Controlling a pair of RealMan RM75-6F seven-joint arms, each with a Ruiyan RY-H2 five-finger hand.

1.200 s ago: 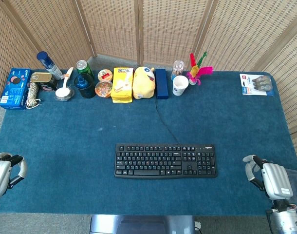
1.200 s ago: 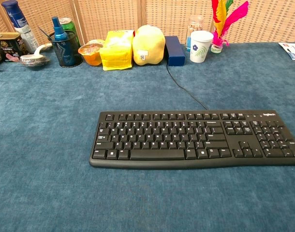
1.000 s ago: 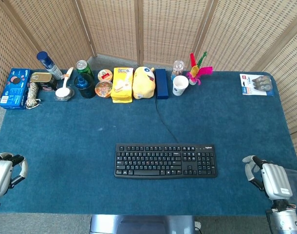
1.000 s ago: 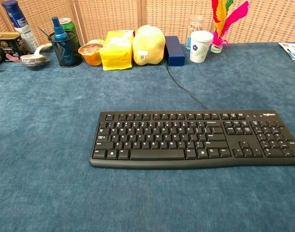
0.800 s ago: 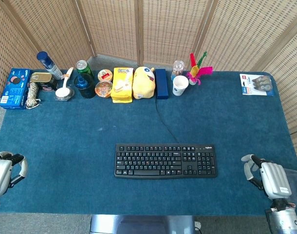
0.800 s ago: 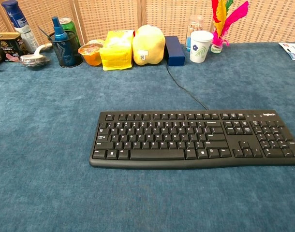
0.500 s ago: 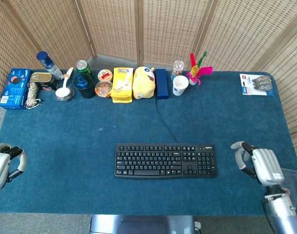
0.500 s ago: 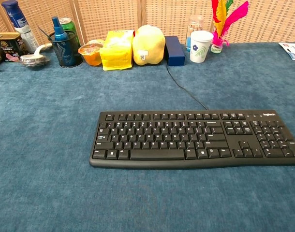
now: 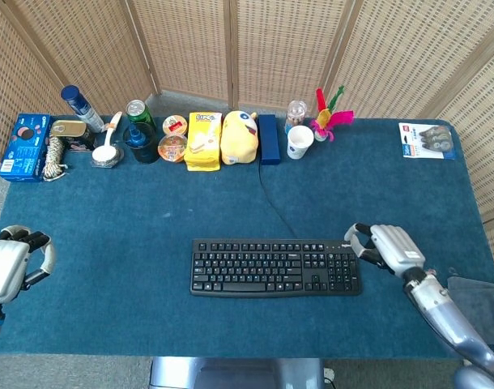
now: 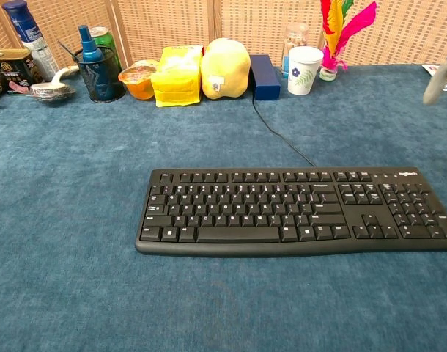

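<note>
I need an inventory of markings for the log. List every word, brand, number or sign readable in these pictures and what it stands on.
Keyboard: a small white brand mark at its top right corner, too small to read; key legends too small.
Yellow packet: lettering on its top, too blurred to read.
Blue box: print, unreadable.
Paper cup: a blue flower pattern, no text.
Card pack: label blurred.
Spray can, green can, tin: labels unreadable.

I see the keyboard point(image 9: 276, 267) lying flat on the blue table cloth, near the front edge and about mid-table. It is black and full-size, number pad at its right end, keys facing up, long side parallel to the table front. Its black cable point(image 9: 273, 207) runs from the back edge toward the far row.
</note>
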